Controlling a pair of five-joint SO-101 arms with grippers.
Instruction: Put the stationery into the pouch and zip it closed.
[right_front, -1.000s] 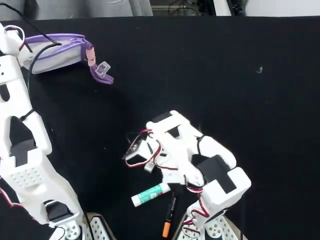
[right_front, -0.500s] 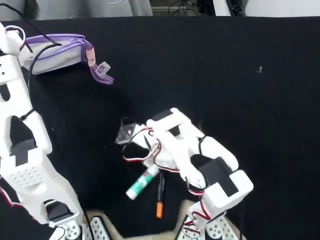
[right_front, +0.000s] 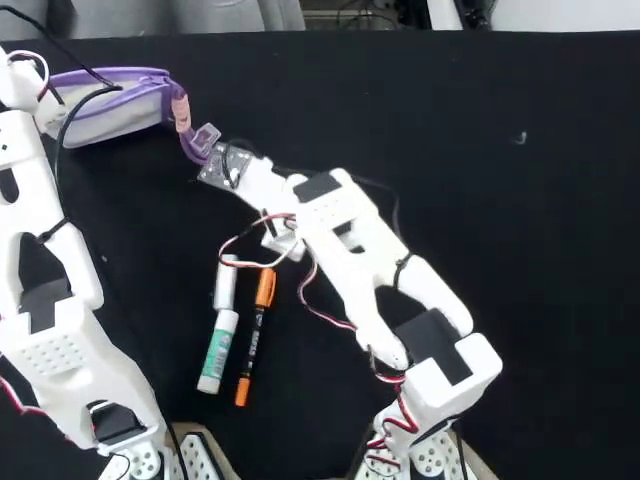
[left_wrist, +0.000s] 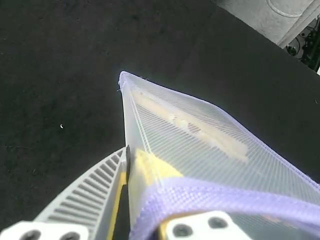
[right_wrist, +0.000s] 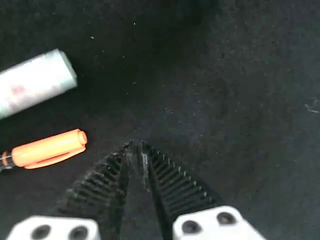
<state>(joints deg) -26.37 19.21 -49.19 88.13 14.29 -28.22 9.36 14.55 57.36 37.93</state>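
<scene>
The left gripper (left_wrist: 127, 156) is clamped on the edge of the purple-trimmed mesh pouch (right_front: 105, 105), holding it at the far left corner of the black table (right_front: 480, 200). The right gripper (right_front: 222, 166) sits just beside the pen's orange cap, its fingers (right_wrist: 167, 182) pressed together on nothing. The glue stick (right_front: 218, 332) and the orange-capped pen (right_front: 252, 342) lie side by side on the table, well apart from the pouch

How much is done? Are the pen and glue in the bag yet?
Not much yet. Done: the left gripper holds the pouch clamped. In hand: the right gripper is shut on nothing, near the orange marker. Left: the glue stick and orange marker lie on the table, so both must go in, then zipping.
</scene>
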